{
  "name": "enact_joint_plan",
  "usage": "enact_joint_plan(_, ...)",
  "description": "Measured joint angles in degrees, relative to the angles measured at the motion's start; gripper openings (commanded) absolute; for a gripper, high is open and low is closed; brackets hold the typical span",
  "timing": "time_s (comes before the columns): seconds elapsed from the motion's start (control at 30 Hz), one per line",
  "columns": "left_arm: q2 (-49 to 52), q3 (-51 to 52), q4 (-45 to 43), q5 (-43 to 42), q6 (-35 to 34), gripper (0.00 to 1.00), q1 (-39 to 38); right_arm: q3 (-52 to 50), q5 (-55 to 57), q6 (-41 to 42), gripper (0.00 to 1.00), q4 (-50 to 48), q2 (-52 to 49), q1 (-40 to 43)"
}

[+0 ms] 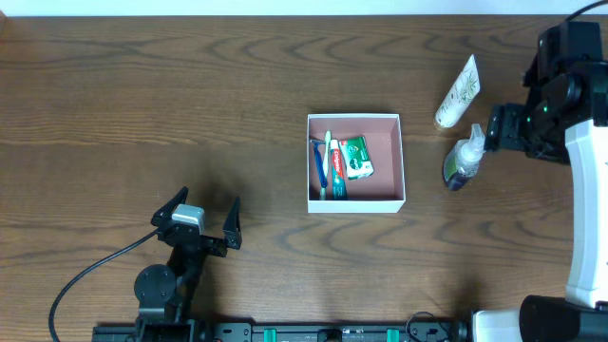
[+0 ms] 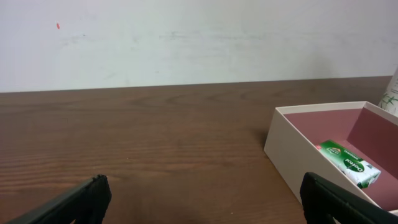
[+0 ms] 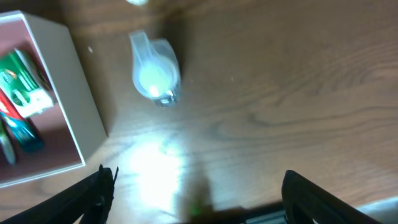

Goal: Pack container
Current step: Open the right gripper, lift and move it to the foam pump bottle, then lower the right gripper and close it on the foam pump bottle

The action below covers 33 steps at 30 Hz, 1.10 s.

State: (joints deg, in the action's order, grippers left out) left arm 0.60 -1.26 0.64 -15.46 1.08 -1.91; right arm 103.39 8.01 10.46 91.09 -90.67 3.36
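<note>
The container [image 1: 401,152] is a shallow square box with white walls and a pink-brown inside, at the table's middle. It holds a green packet [image 1: 356,157], a red-and-white tube [image 1: 337,171], a toothbrush and a blue razor. It also shows in the left wrist view [image 2: 292,152] and the right wrist view [image 3: 81,102]. A small clear spray bottle [image 1: 465,161] stands to its right, seen from above in the right wrist view [image 3: 154,68]. A white tube [image 1: 458,91] stands behind it. My right gripper [image 1: 494,128] is open just right of the bottle. My left gripper [image 1: 201,220] is open and empty at front left.
A black cable [image 1: 90,275] loops at the front left beside the left arm's base. The right arm's white body [image 1: 584,190] stands along the right edge. A white wall [image 2: 199,37] runs behind the table's far edge.
</note>
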Motion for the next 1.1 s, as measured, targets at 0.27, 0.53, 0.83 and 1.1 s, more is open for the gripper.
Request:
enact_joint_plan(0.27,-0.02,0.00,0.00,0.00,0.00,0.98,0.00,-1.79,-1.01,-4.04,0.97,-5.33,0.00,0.07)
enact_joint_plan(0.53,-0.02,0.00,0.00,0.00,0.02,0.98,0.00,-12.20,-2.23,-7.30,0.93,-17.38,0.22,0.07)
enact_joint_plan(0.83,-0.02,0.00,0.00,0.00,0.00,0.98,0.00,-19.63,-6.82,-8.20,0.82,-28.94,0.20,0.07)
enact_joint_plan(1.1,-0.02,0.00,0.00,0.00,0.00,0.98,0.00,-24.24,-7.54,-8.37,0.70,-31.76,0.20,0.07)
